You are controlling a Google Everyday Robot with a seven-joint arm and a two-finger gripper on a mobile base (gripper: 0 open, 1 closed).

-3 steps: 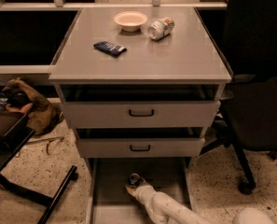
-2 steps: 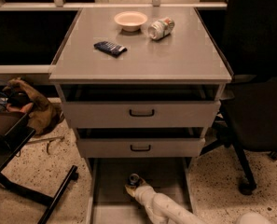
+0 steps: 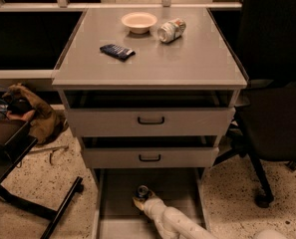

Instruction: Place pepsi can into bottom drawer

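The bottom drawer (image 3: 185, 195) is pulled open at the foot of the grey cabinet, a shallow grey tray. The pepsi can (image 3: 142, 191) stands inside it near the back, upright; only its silver top and a sliver of dark side show. My gripper (image 3: 143, 201) reaches in from the lower right on a white arm and sits right at the can, on its near side. The can's body is mostly hidden behind the gripper.
On the cabinet top lie a cream bowl (image 3: 139, 21), a silvery can on its side (image 3: 171, 30) and a dark blue packet (image 3: 117, 52). The two upper drawers (image 3: 150, 121) are partly open. A black office chair (image 3: 272, 113) stands at the right, a black stand leg (image 3: 58, 210) at the lower left.
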